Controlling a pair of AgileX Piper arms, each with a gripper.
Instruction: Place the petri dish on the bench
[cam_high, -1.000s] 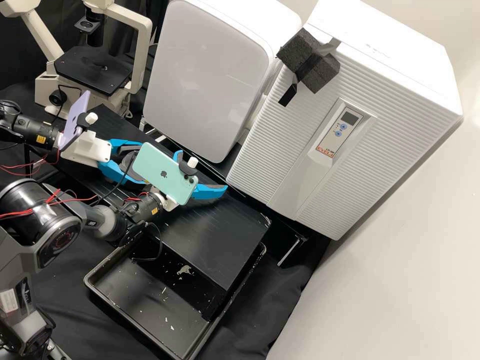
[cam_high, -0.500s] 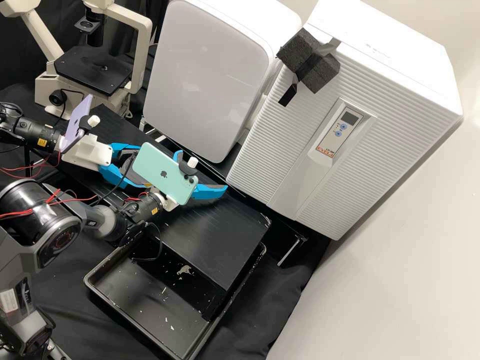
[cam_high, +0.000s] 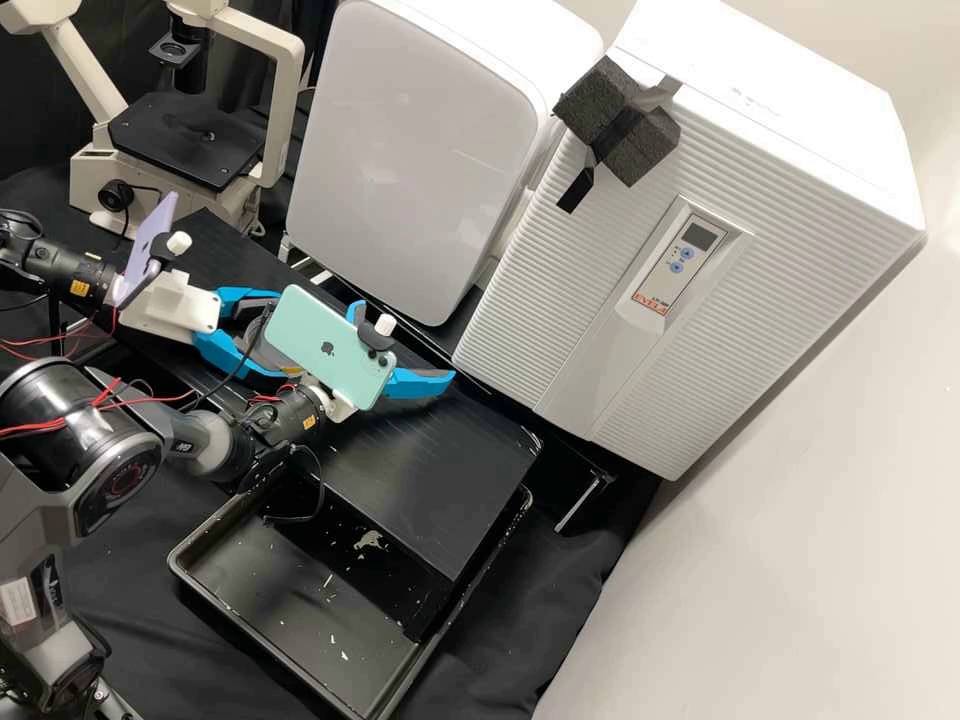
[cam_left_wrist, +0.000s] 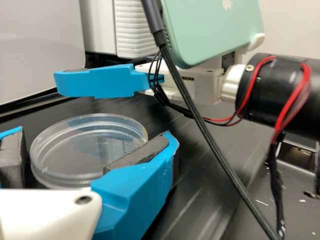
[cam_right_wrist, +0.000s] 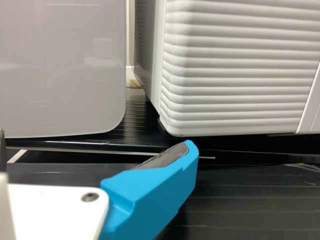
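Left wrist view: the left gripper's angular blue fingers, dark-padded, stand apart; the clear, round, shallow petri dish sits level between them, over the black bench. Farther out, the right gripper is spread too, near a ridged white cabinet.

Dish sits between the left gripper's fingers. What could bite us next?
Left gripper: one finger overlaps the rim of the petri dish in the left wrist view, so backing off crooked might drag it.
Right gripper sits close by, so the two could collide.
Black cable hangs loose beside the right arm and might snag.
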